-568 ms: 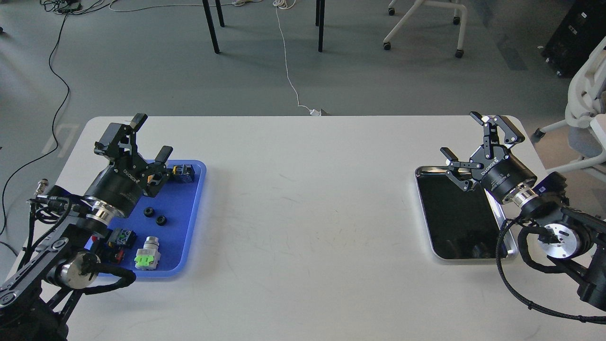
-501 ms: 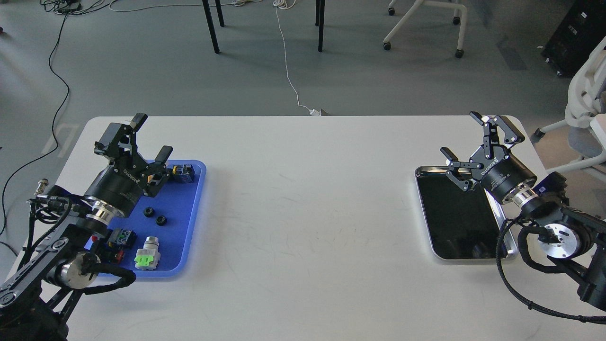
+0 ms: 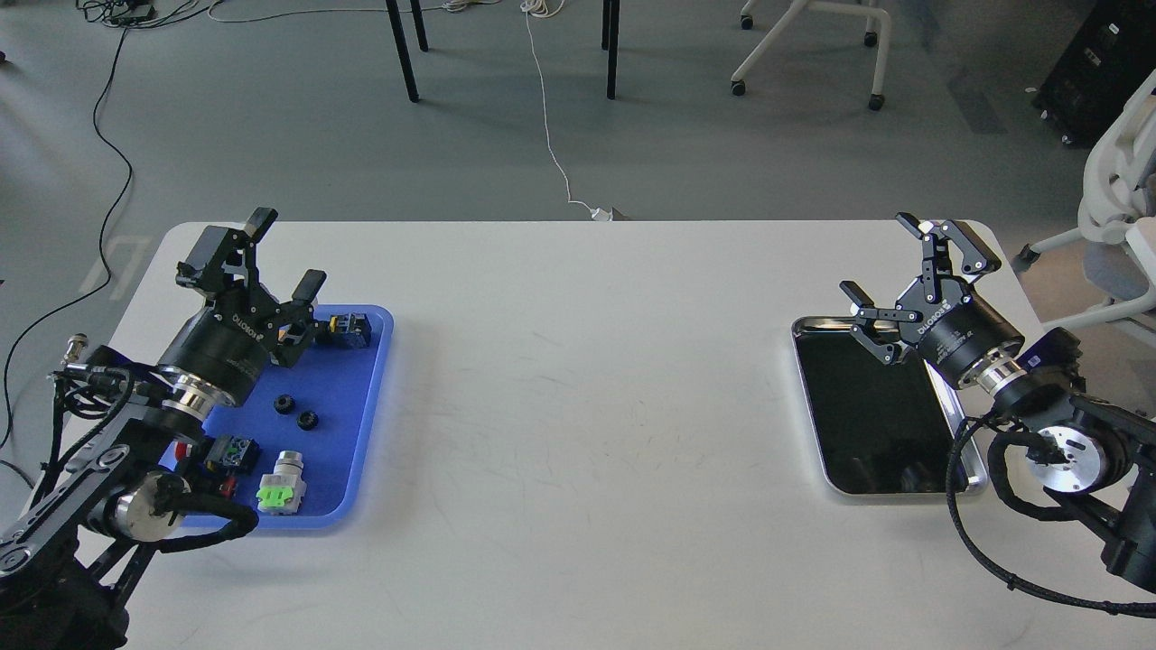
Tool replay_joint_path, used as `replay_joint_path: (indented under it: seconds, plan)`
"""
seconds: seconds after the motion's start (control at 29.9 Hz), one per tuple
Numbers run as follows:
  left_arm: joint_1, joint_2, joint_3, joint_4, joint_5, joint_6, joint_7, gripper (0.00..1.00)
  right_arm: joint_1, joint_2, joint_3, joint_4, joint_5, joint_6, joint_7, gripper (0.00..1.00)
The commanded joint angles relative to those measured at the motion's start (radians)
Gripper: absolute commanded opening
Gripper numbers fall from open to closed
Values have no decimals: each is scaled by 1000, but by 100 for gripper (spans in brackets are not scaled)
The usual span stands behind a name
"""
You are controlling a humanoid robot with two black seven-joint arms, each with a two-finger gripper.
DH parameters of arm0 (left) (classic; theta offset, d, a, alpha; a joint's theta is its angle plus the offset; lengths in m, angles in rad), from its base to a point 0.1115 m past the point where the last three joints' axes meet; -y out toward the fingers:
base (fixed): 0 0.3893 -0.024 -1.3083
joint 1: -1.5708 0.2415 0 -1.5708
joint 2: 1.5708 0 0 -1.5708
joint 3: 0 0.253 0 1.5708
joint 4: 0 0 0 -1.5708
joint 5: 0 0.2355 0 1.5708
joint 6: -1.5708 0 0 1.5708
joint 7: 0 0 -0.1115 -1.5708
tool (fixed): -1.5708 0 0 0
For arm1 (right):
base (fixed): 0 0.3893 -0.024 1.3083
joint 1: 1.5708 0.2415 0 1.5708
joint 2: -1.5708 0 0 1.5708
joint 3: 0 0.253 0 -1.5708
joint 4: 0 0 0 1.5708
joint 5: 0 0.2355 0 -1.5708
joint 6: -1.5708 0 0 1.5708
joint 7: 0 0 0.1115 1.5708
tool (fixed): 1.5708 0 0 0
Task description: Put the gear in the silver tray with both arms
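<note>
Two small black gears (image 3: pixel 285 403) (image 3: pixel 308 420) lie side by side in the blue plastic tray (image 3: pixel 361 424) at the left. My left gripper (image 3: pixel 287 252) is open and empty, held above the tray's far left corner, up and left of the gears. The silver tray (image 3: pixel 871 411) lies at the right with a dark mirror-like bottom and nothing in it. My right gripper (image 3: pixel 880 257) is open and empty, held over the silver tray's far edge.
The blue tray also holds a yellow and black switch block (image 3: pixel 350 327), a green and silver push button (image 3: pixel 282 483) and a black block with green and red parts (image 3: pixel 230 454). The white table (image 3: pixel 587 406) spans between the trays. Chairs and cables lie on the floor behind.
</note>
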Motion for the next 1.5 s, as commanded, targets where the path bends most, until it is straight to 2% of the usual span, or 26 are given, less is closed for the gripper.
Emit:
replay_joint_path:
  seconds: [0.0, 0.1, 0.17, 0.33, 0.4, 0.53, 0.77, 0.87, 1.0, 1.37, 1.47]
  plan:
    - [-4, 29, 4, 1, 5, -3, -3, 98, 1, 0, 0, 1, 0, 0, 0, 99]
    - [-9, 50, 4, 1, 17, -10, -10, 98, 1, 0, 0, 1, 0, 0, 0, 99]
    - [-12, 87, 6, -7, 87, -30, -31, 98, 1, 0, 0, 1, 0, 0, 0, 99]
    - [-66, 203, 93, -40, 412, -171, -95, 98, 2, 0, 0, 1, 0, 0, 0, 99]
    - [-90, 242, 144, -56, 578, -173, -109, 98, 1, 0, 0, 0, 0, 0, 0, 99]
    - [-153, 319, 227, -88, 888, -173, -109, 97, 2, 0, 0, 1, 0, 0, 0, 99]
    - [-357, 406, 487, -93, 1348, -113, -109, 95, 5, -2, 0, 1, 0, 0, 0, 99]
    - [-441, 429, 592, -84, 1434, -110, -109, 94, 5, -2, -2, 0, 0, 0, 0, 99]
    - [-489, 435, 690, -82, 1453, -110, -109, 88, 4, -2, -2, 1, 0, 0, 0, 99]
    - [-481, 428, 750, -44, 1453, -113, -109, 70, 4, -3, 0, 0, 0, 0, 0, 99]
    - [-485, 425, 779, -44, 1453, -112, -109, 69, 4, -2, 0, 1, 0, 0, 0, 99]
